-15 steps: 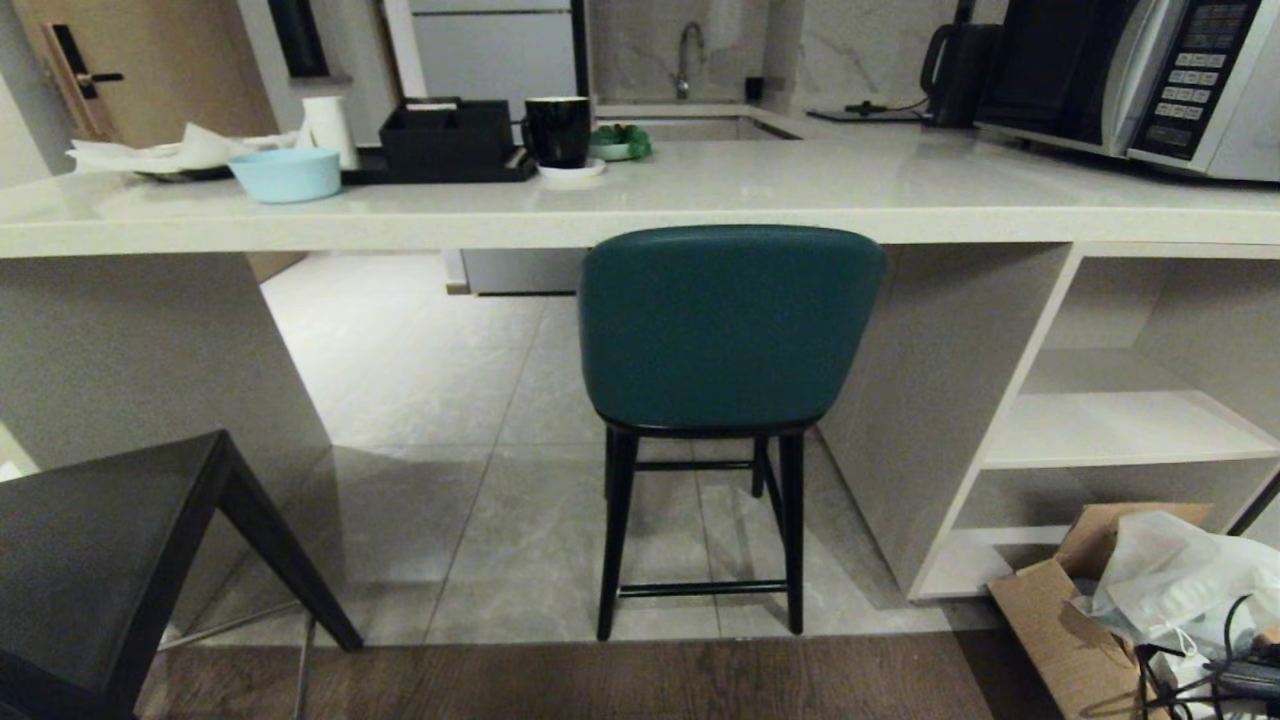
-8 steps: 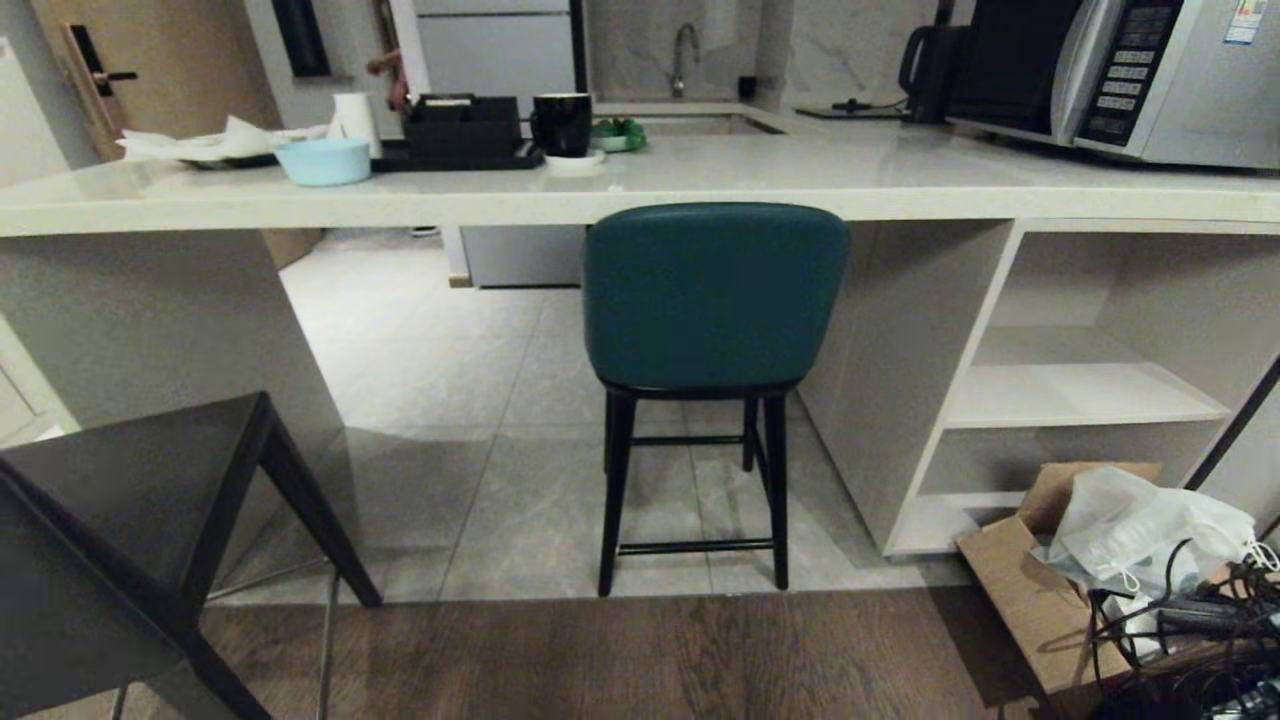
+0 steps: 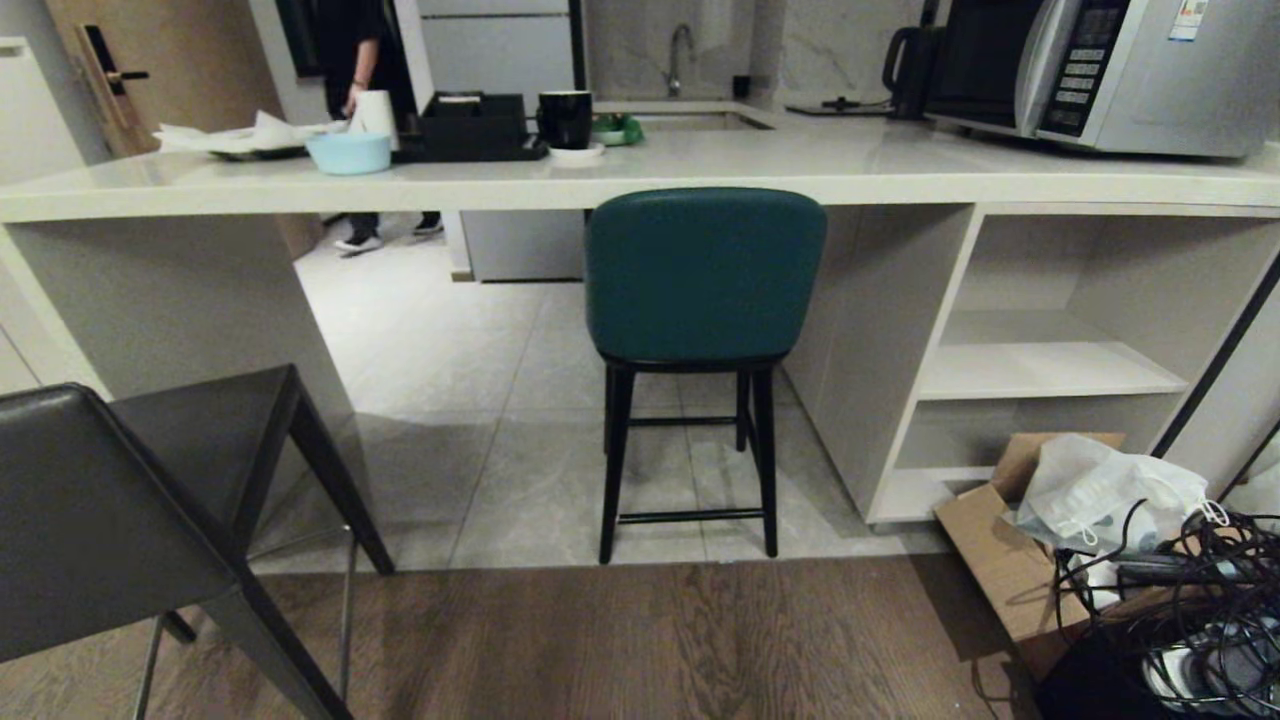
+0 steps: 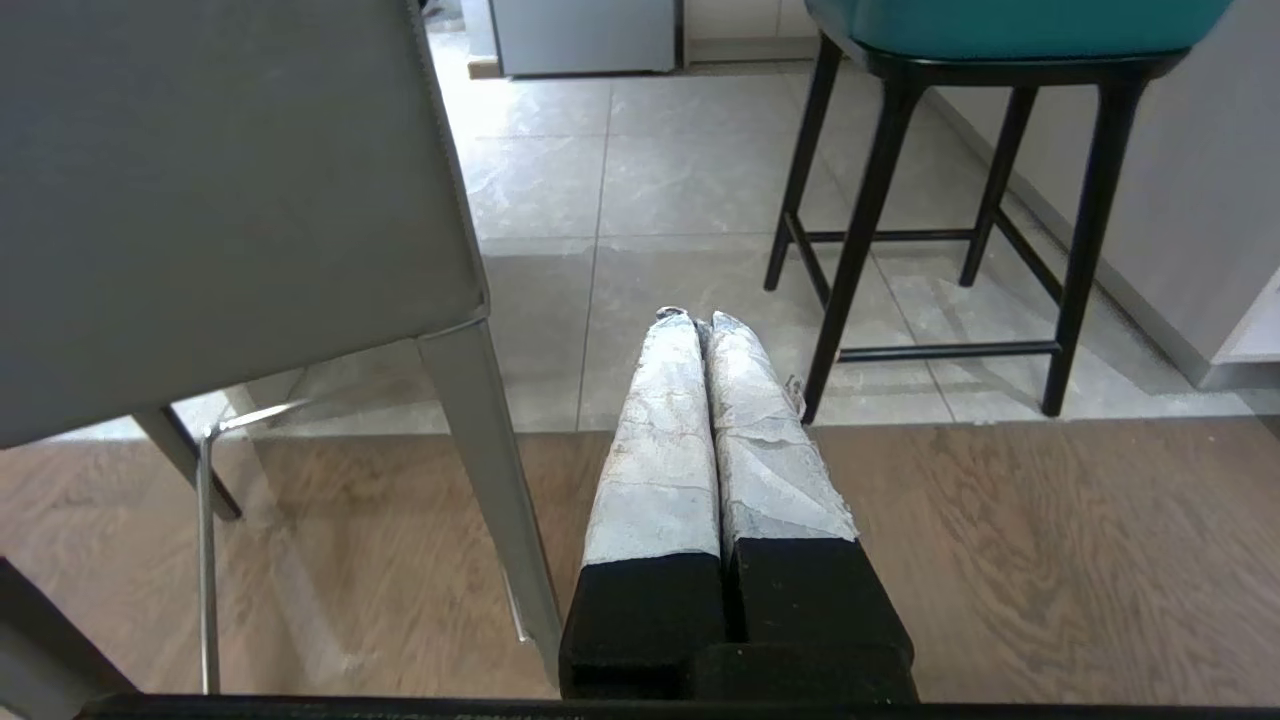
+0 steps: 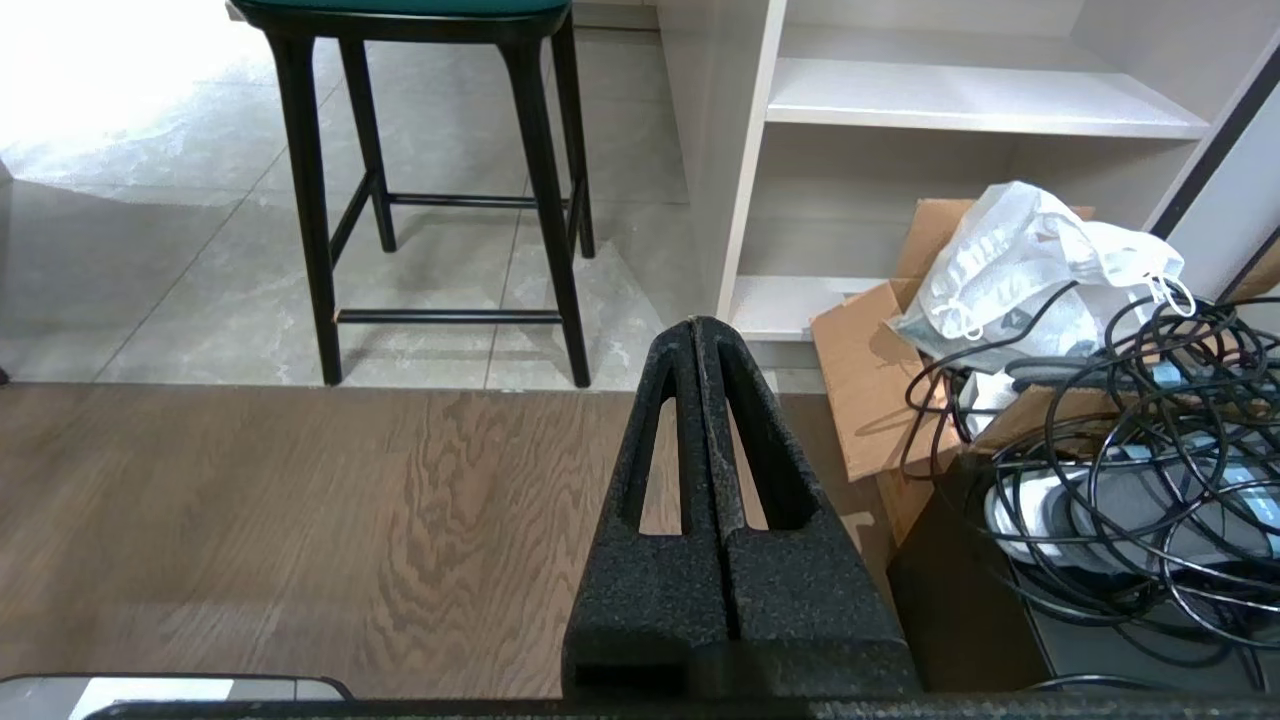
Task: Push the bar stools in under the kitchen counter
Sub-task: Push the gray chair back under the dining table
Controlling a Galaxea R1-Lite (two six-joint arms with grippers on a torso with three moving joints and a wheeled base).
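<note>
Left to right, head view: dark grey leather stool (image 3: 130, 500) stands at near left on the wood floor (image 3: 640, 640), out in front of the bench's slab side panel (image 3: 170, 300), not under the top. Teal stool (image 3: 705, 275) stands centre on the grey tiles (image 3: 470, 400), its back just below and in front of the bench (image 3: 800, 165) edge, its legs close to the tile/wood seam. Right of it: white open shelving (image 3: 1050, 365), then a cardboard box (image 3: 1000, 560) with a white plastic bag (image 3: 1100, 490) and tangled black cables (image 3: 1190, 590).

On the bench top: light blue bowl (image 3: 348, 152), black tray organiser (image 3: 470, 125), black mug (image 3: 565, 118), kettle (image 3: 905, 60), and a microwave (image 3: 1100, 70). Keypad and sticker text on the microwave are too small to read. A person in dark clothes (image 3: 345, 50) stands behind the bench.

Left gripper (image 4: 697, 320): taped fingers clenched together, holding nothing, hovering above the floor between the two stools. Right gripper (image 5: 697, 325): black fingers clenched, empty, above the floor near the box, right of the teal stool.
</note>
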